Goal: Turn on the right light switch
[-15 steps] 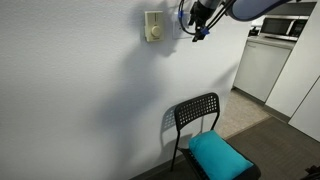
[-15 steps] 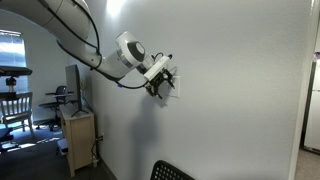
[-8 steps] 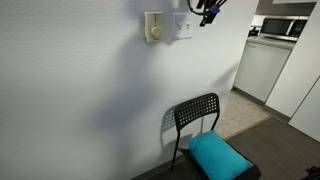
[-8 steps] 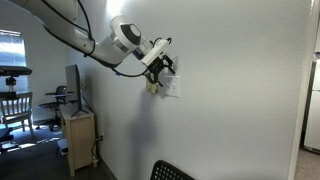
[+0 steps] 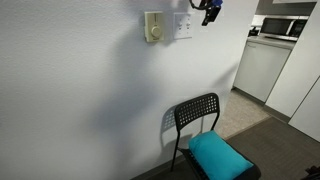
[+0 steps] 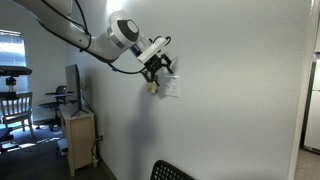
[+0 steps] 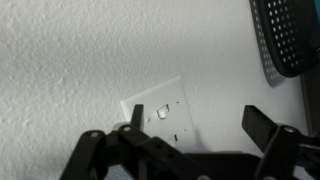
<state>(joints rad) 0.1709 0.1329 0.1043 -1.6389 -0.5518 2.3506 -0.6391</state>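
White right light switch [image 5: 183,25]: upper centre of the frame, on the wall just beside the cream dial plate [image 5: 153,26].
Gripper [image 5: 210,10]: jaws spread wide, empty, apart from the switch.
Change: a second ago it covered the switch; now it sits higher, at the top edge.

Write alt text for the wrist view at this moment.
A white wall switch plate sits mid-frame on a textured white wall. The hand shows along the bottom edge, dark fingers spread wide; a black perforated chair back shows top right.
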